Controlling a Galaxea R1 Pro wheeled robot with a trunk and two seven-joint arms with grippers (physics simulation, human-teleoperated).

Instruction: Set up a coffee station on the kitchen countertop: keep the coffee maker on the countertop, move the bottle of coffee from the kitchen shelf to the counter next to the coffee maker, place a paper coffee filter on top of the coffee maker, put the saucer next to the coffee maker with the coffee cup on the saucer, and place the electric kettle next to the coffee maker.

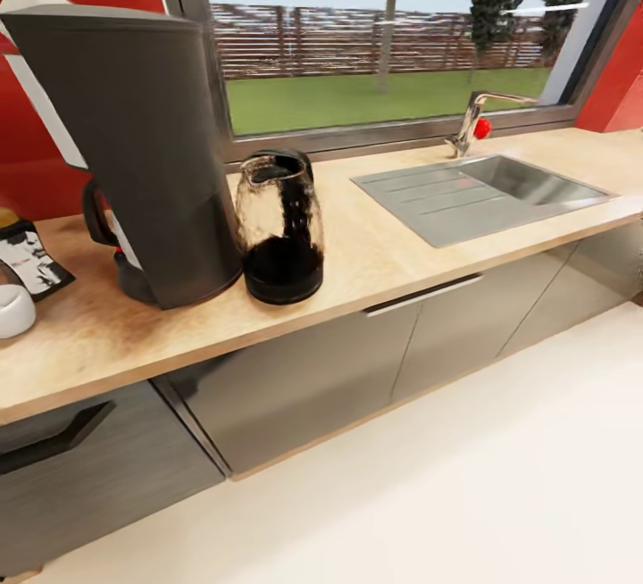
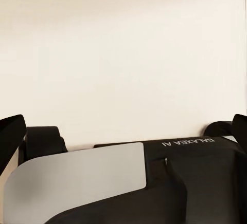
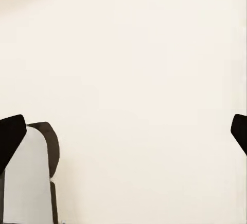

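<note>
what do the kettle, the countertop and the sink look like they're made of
The kettle looks like clear glass on a dark, probably plastic base: you can see through its body. The countertop looks like light wood or wood-look laminate, with a matte grain. The sink looks like brushed steel, grey with a dull sheen and a ribbed drainer.

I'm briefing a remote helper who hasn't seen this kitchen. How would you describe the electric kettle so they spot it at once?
Start at the long wooden countertop under the window. At its left stands the tall dark coffee maker; the electric kettle stands close beside it, toward the sink. It is the shorter, rounded, see-through one on a black base.
</note>
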